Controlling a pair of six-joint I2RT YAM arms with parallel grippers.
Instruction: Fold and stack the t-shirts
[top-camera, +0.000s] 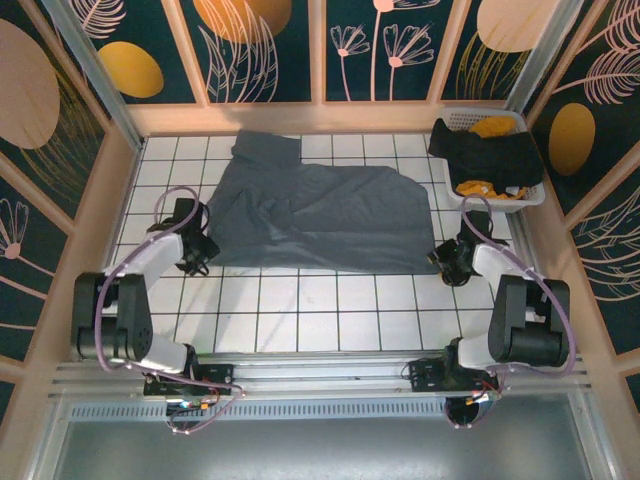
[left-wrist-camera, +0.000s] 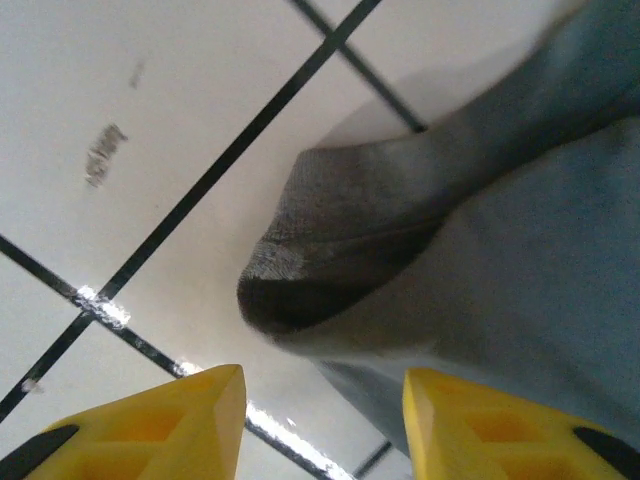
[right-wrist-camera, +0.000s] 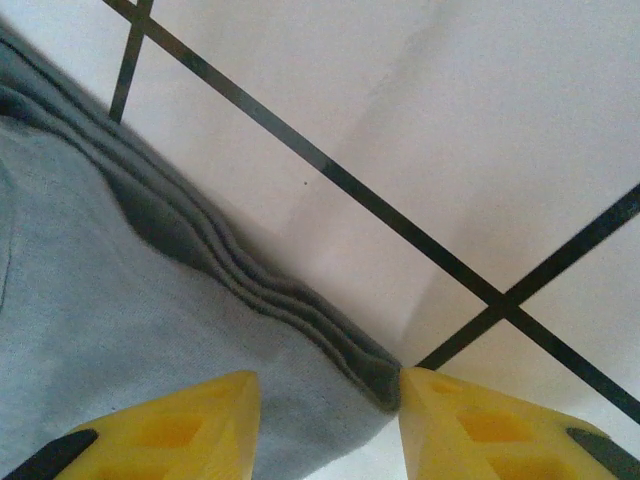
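Observation:
The slate blue-grey t-shirt (top-camera: 315, 210) lies spread on the tiled table, partly folded, one sleeve reaching toward the back. My left gripper (top-camera: 197, 252) sits low at the shirt's near left corner; in the left wrist view its yellow fingers (left-wrist-camera: 190, 420) stand apart, the curled-up corner (left-wrist-camera: 330, 270) just ahead of them. My right gripper (top-camera: 447, 258) is at the near right corner, open, with the layered hem corner (right-wrist-camera: 330, 390) lying between its fingers (right-wrist-camera: 180, 430). A black t-shirt (top-camera: 480, 152) and mustard-yellow cloth (top-camera: 494, 126) lie in the basket.
The white plastic laundry basket (top-camera: 530, 196) stands at the back right against the wall. Wooden rails and patterned panels enclose the white tiled table (top-camera: 300, 310). Bare tiles run between the shirt's near edge and the arm bases.

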